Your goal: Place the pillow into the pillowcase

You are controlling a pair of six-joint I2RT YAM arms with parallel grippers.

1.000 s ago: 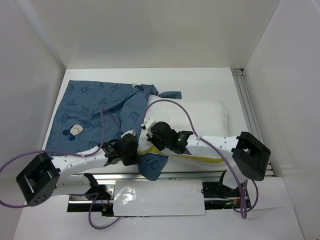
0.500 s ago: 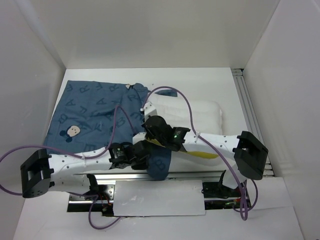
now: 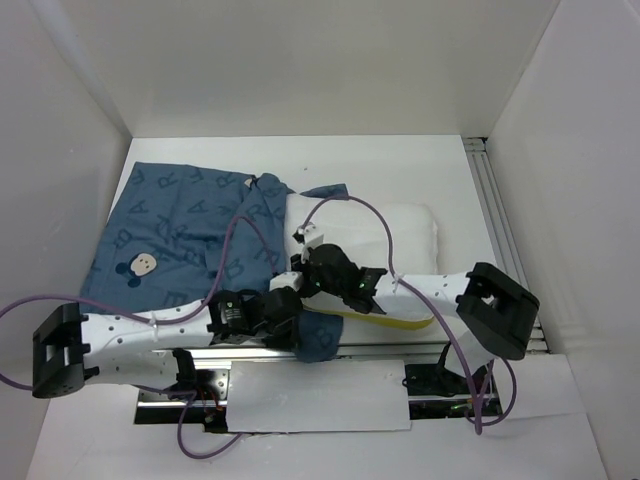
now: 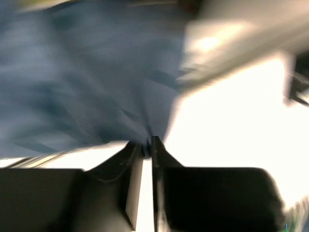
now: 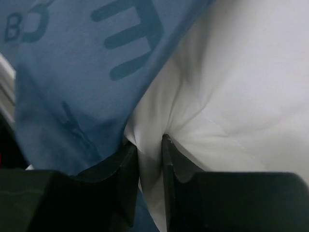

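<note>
Pillow (image 3: 405, 232): lying flat on the white table (image 3: 400, 160), right of centre, yellow band (image 3: 395, 318) showing along the near edge. Left end tucked under the open side of the pillowcase (image 3: 180, 215), with 1 blue flap draped over the far corner and another bunched at the near table edge beneath the grippers. Rest of the pillowcase spread rumpled to the left, mouse face (image 3: 145, 263) upward. Both arms reaching in low to the pillow's near-left corner, 2 purple cables (image 3: 350, 205) looping above. Right gripper (image 5: 150, 140): clenched on a pinched fold of white pillow cloth, blue pillowcase lapping over its left finger. Left gripper (image 4: 147, 142): jaws nearly together, blue fabric gathered right at the tips (view badly blurred), seemingly nipping the pillowcase edge. Most of the pillow uncovered.
</note>
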